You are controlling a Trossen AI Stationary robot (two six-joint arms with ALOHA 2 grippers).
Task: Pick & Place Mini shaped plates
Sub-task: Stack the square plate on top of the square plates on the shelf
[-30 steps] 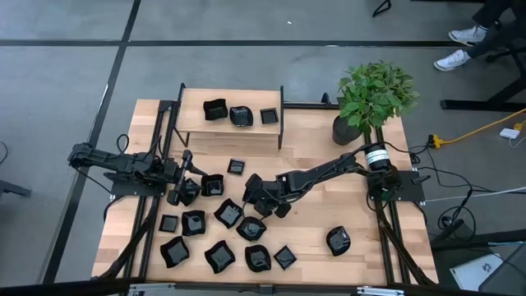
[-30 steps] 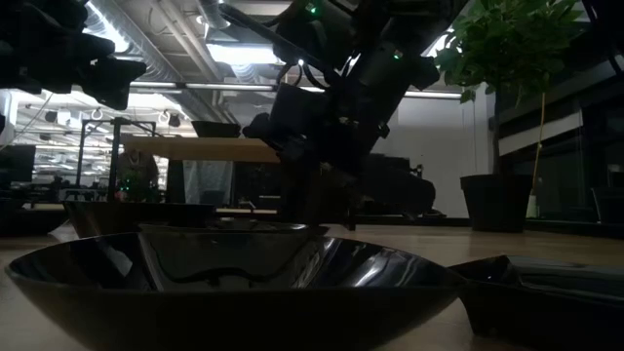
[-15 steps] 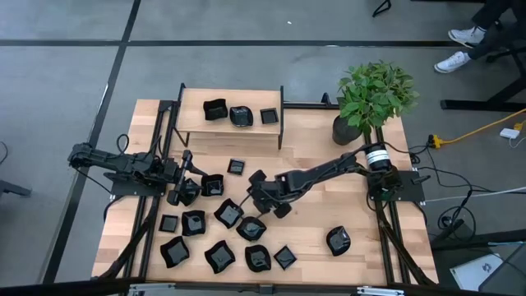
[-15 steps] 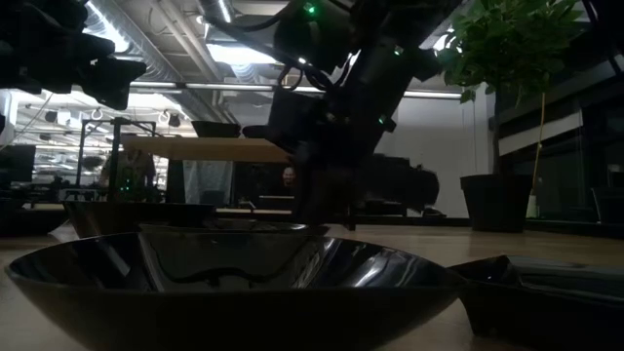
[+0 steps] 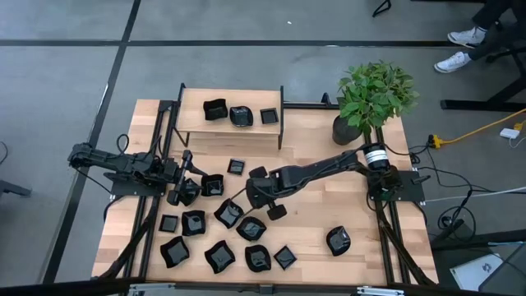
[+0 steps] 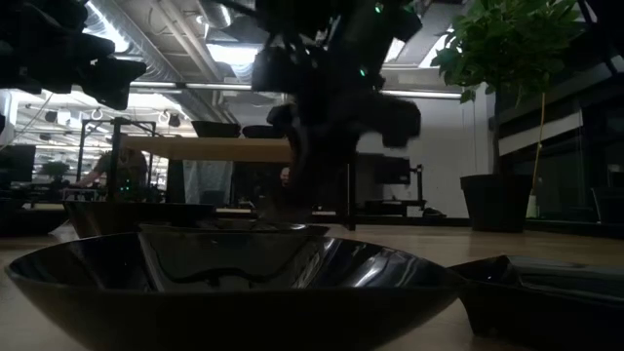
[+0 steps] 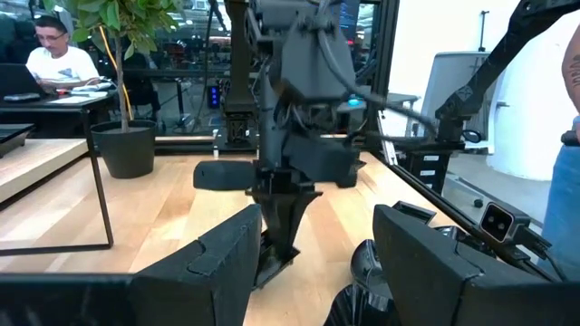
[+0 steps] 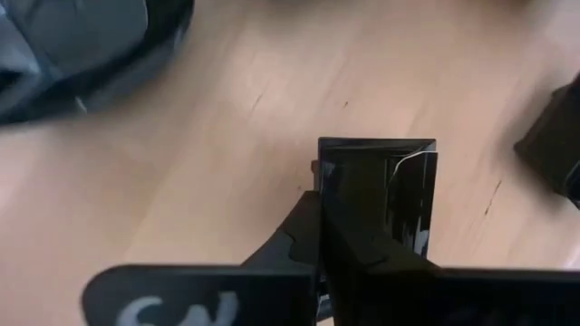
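Several small glossy black plates (image 5: 220,255) lie scattered on the table's near left part. One more plate (image 5: 338,240) sits alone toward the near right. In the low view a wide plate (image 6: 234,283) fills the foreground. My right gripper (image 5: 253,196) reaches to the table's middle, pointing down, shut on a square black plate (image 8: 376,181). The left wrist view shows it straight ahead (image 7: 279,244). My left gripper (image 5: 184,191) waits open at the left, well above the plates (image 5: 212,186). My right gripper pinches the square plate between its two fingers (image 8: 304,226), coming from above and pointing down. The plate stands on edge, and its free rim (image 8: 376,145) points toward the wooden table top. Whether that rim touches the table, I cannot tell.
A raised wooden shelf (image 5: 205,131) at the far edge carries three black plates. A potted plant (image 5: 346,129) stands at the far right. A small square plate (image 5: 236,167) lies just in front of the shelf. Bare wood (image 5: 329,197) shows between the right gripper and the table's right edge.
My right gripper has turned about its wrist above the table's middle and risen slightly, still shut on the plate. The left arm and the other plates have stayed in place.
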